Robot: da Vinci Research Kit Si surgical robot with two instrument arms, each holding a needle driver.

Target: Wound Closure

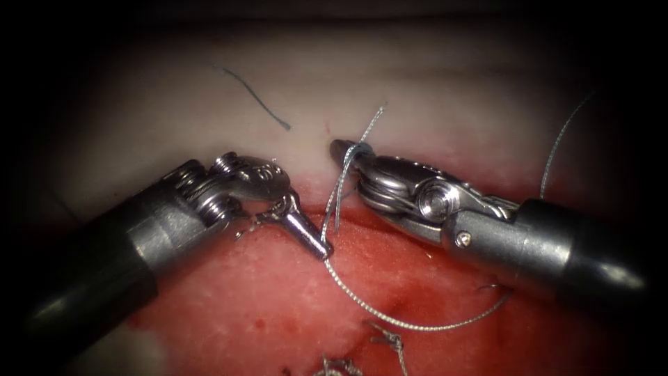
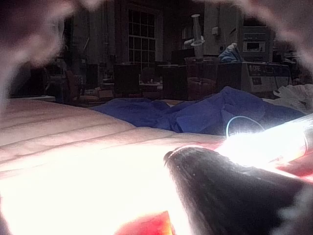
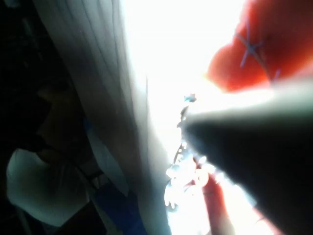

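Two tools entered, both mine, over one piece of tissue [image 1: 431, 90]. Item one: my left tool [image 1: 314, 241], coming in from the tissue's left edge, jaws clenched on the thread [image 1: 417, 326] at their tip, just above the red part of the tissue. Item two: my right tool [image 1: 342, 150], coming in from the right edge, tip lying on the pale band of tissue; loops of the same thread are wound around the tool just behind the tip, and the jaws look closed, though I cannot tell whether anything is pinched between them. Item three: the thread itself, running from the wraps on my right tool down to my left tool's grip, then sweeping in a slack arc across the red fluid [image 1: 292, 306] toward the right tool's shaft; a further strand rises along the right edge. Item four: one short cut end of thread [image 1: 256, 97], dark, lying loose on the pale tissue toward the far edge, well apart from both tools. Item five: knotted thread [image 1: 390, 341] at the near edge of the tissue. Containers: none listed. Needle: I cannot make it out, so its place goes unrecorded. Left wrist view: dark shaft [image 2: 230, 196] over brightly lit tissue [image 2: 73, 142], blue cloth [image 2: 195, 115] behind.
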